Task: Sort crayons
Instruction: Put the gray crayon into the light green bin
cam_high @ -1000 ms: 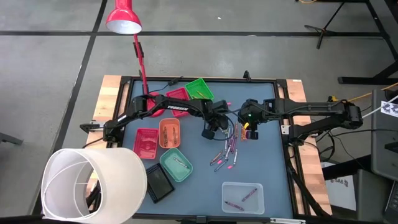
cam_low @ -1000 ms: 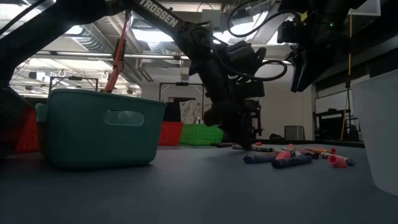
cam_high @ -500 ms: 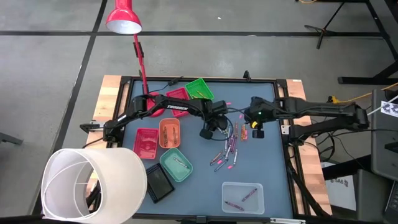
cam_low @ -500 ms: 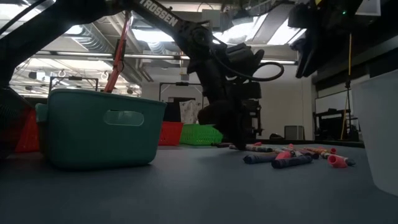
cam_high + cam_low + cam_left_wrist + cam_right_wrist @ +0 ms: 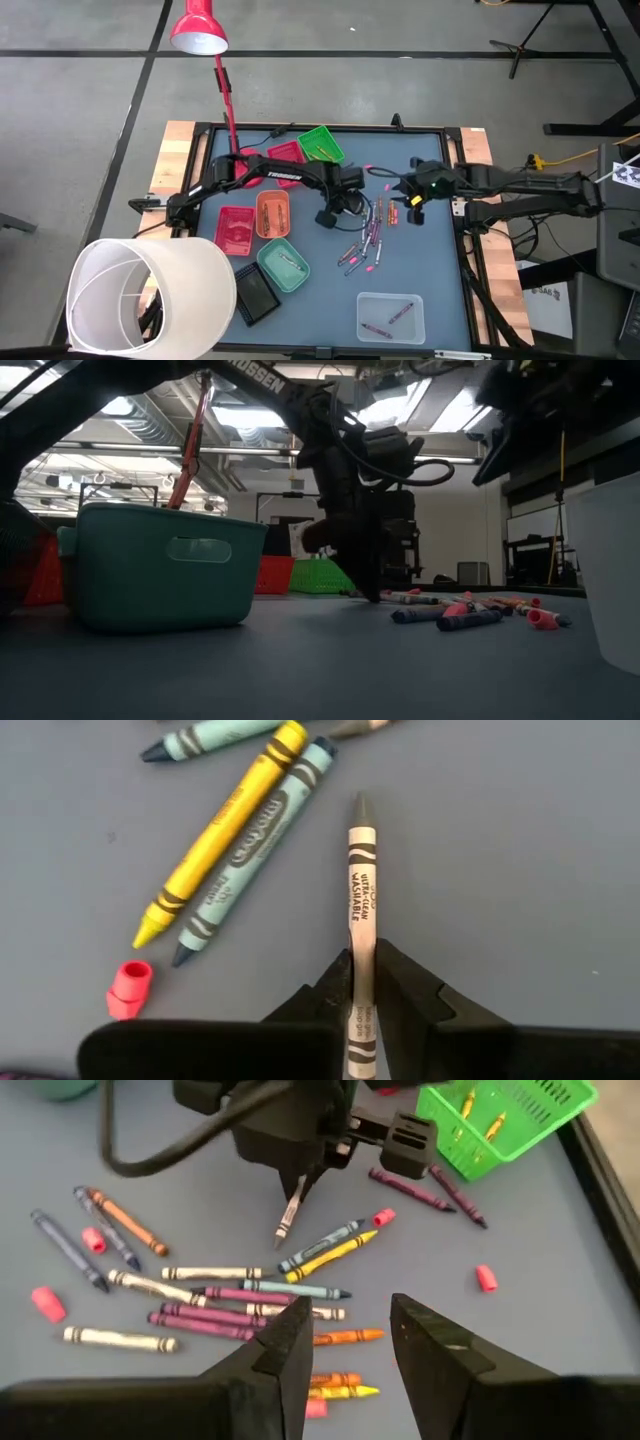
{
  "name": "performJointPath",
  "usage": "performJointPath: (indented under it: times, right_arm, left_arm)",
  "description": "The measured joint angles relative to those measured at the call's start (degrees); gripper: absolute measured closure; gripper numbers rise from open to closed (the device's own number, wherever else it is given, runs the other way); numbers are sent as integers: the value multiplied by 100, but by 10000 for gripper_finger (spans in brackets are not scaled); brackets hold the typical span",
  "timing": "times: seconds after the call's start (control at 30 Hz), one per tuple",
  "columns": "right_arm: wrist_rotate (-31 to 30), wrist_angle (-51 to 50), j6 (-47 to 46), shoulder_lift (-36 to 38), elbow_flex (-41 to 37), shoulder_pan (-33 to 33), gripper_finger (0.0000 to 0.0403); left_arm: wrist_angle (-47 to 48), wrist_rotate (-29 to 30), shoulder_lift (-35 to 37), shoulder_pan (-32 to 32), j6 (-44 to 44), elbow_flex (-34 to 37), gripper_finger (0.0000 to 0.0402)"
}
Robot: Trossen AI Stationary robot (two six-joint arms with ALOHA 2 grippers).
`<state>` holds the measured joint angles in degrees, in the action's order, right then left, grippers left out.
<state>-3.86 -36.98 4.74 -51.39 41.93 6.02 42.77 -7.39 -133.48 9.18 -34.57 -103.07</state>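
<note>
Left wrist view: left gripper (image 5: 362, 982) clamped on grey crayon (image 5: 361, 890), stick running straight out between both fingers, tip resting on blue mat (image 5: 520, 850). Yellow crayon (image 5: 222, 828) and blue-grey crayon (image 5: 255, 848) lie side by side just beside it, pink stub (image 5: 130, 989) nearby. High view: left gripper at table centre, beside scattered crayons (image 5: 365, 240); right gripper (image 5: 413, 205) hovers near them, jaws apart, nothing between.
</note>
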Motion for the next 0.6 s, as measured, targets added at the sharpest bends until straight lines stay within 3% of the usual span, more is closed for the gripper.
performJointPath:
  times: [0.33, 0.6]
  right_arm:
    - [52, 1642, -174, 26, -1093, 0, 269]
    - [51, 1963, -183, 24, -1493, 0, 269]
  left_arm:
    - [91, 129, 35, -156, 601, -14, 378]
    - [954, -138, 110, -423, 617, -400, 379]
